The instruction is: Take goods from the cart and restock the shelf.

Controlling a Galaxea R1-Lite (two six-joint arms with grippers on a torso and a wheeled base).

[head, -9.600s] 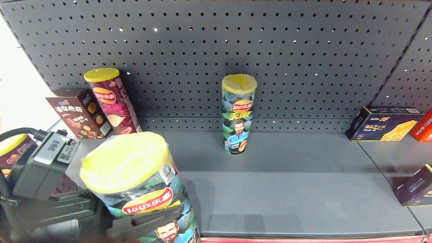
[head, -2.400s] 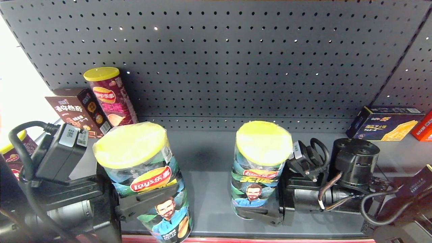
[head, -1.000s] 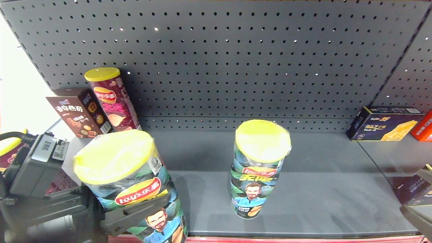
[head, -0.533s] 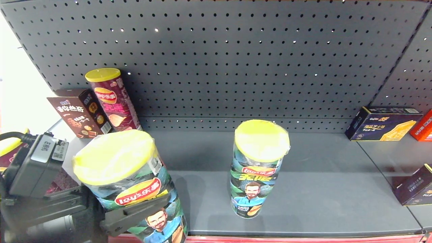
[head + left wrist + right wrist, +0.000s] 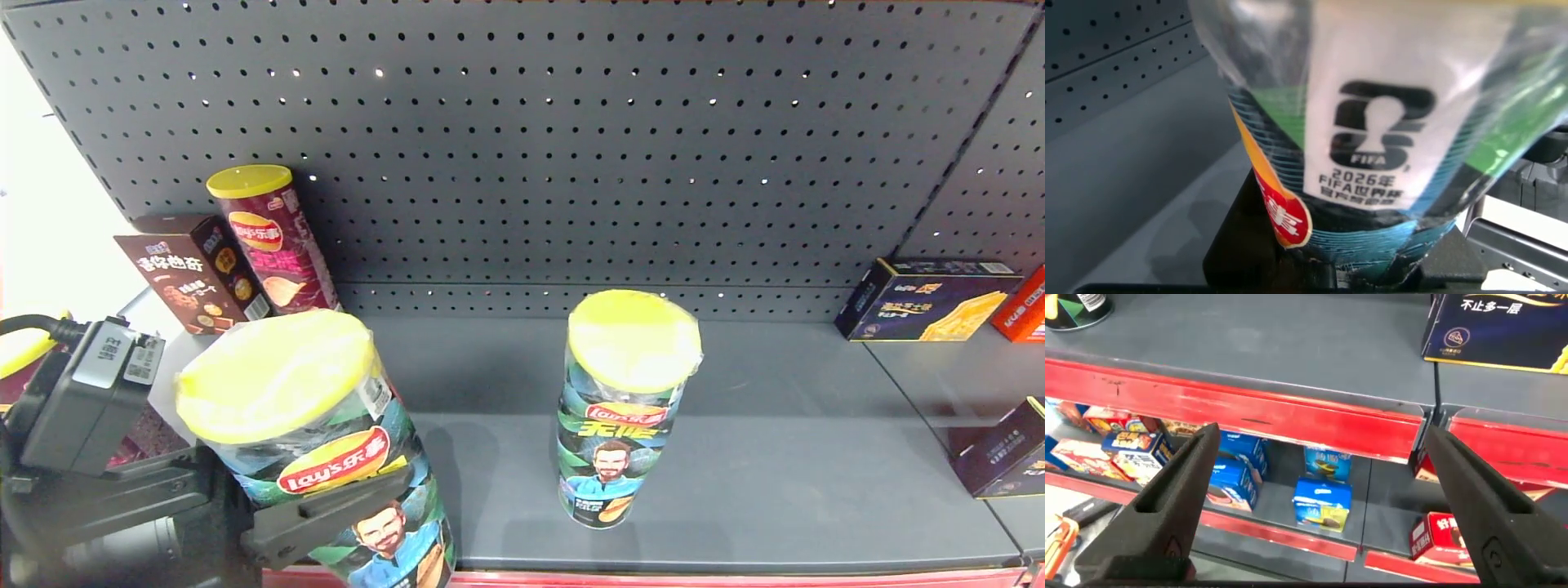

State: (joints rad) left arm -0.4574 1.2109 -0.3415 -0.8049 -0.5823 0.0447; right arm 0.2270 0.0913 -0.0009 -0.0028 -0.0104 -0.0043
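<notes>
Two green crisp cans are in play. One green can (image 5: 624, 408) stands upright near the middle of the shelf (image 5: 775, 457), close to the front lip. The second green can (image 5: 331, 461) sits at its 8 o'clock, clamped in the left claw (image 5: 343, 490), with one black finger across the label and the can leaning a little off vertical at the shelf's front edge. Its base is out of sight, so I can't tell whether it hangs off the shelf or touches it. I'd call this the placing step for that second can. The next move wants it carried in over the lip, straightened and set flat before the claw lets go. The open run of shelf at the standing can's 9 o'clock looks like the natural landing spot. The right claw (image 5: 1323, 523) is low, fingers spread wide with nothing between them, in front of the red shelf edge (image 5: 1249, 404) and the blue boxes (image 5: 1323, 502) stocked below. Around the target, a maroon can (image 5: 269, 241) and a brown box (image 5: 192, 269) lean at 10 o'clock against the pegboard back (image 5: 571, 163), near enough to clip on a wide swing. Away at 2 and 3 o'clock lie a dark blue box (image 5: 927, 298), an orange box (image 5: 1024, 306) and another dark box (image 5: 1000, 449), well apart from the action. The main risk, to my eye, is the tall can tipping if it is released while tilted.
</notes>
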